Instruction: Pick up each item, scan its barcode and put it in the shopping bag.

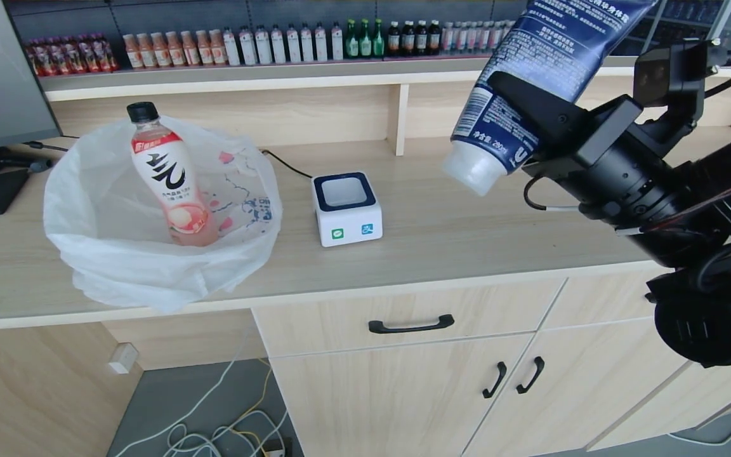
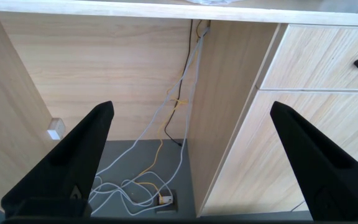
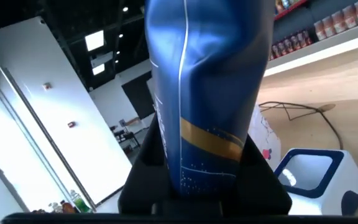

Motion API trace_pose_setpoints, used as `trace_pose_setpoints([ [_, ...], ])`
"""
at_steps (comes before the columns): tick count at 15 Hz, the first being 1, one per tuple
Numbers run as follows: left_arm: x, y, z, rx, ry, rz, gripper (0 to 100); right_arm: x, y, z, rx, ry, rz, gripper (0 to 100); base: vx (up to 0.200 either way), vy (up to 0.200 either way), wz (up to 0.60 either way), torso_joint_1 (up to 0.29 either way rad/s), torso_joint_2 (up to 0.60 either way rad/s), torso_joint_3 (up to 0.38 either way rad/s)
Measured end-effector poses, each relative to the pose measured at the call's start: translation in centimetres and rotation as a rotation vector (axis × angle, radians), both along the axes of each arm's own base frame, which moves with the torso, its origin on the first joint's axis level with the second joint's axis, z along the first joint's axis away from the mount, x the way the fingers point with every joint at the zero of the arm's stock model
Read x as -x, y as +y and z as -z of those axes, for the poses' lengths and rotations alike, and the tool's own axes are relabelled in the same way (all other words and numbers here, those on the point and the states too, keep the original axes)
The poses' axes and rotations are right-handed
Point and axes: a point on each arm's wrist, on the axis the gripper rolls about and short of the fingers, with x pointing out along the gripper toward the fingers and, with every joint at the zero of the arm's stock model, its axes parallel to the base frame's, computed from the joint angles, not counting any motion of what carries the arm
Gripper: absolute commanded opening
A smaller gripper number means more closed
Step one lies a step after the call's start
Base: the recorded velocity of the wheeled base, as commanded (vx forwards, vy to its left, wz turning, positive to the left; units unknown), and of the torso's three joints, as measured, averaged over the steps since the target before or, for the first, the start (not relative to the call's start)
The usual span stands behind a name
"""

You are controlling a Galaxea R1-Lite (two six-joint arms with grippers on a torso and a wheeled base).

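Blue tube (image 1: 533, 70) sits clamped between the fingers of the right hand (image 1: 514, 105), which grips it around the lower body just above the white cap. The tube is tilted, its cap end pointing down and toward the robot's left, and it is held in the air above the worktop (image 1: 467, 222), touching nothing else. From the right wrist the same tube (image 3: 207, 87) rises straight out of the closed right hand (image 3: 204, 180).

Below that hand and to its left, the white scanner (image 1: 346, 208) stands on the worktop with its window facing up. Farther left again lies the open white shopping bag (image 1: 92, 251), with a pink drink bottle (image 1: 172, 178) leaning inside it.

The left hand (image 2: 191, 109) hangs low in front of the cabinet (image 2: 309, 124), fingers spread wide and holding nothing; beyond it, cables (image 2: 148, 186) trail across the floor.
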Motion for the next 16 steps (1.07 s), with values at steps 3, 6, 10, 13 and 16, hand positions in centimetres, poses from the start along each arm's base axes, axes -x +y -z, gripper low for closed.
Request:
trace_pose_setpoints([
  [3,0.0,0.0,0.0,0.0,0.0,0.0,100,0.8,-0.8,-0.6,-0.011,0.03,-0.051,0,0.0,0.0,0.0,0.0,0.0,0.0],
  [6,0.0,0.0,0.0,0.0,0.0,0.0,100,3.6,-0.7,-0.4,0.01,0.046,-0.11,0,0.0,0.0,0.0,0.0,0.0,0.0],
  [10,0.0,0.0,0.0,0.0,0.0,0.0,100,7.9,-1.1,1.0,0.05,0.095,-0.189,0,0.0,0.0,0.0,0.0,0.0,0.0],
  [13,0.0,0.0,0.0,0.0,0.0,0.0,100,9.5,-1.7,0.3,0.046,0.059,-0.212,0,0.0,0.0,0.0,0.0,0.0,0.0],
  [16,0.0,0.0,0.0,0.0,0.0,0.0,100,10.4,-2.2,0.1,0.044,0.044,-0.219,0,0.0,0.0,0.0,0.0,0.0,0.0],
])
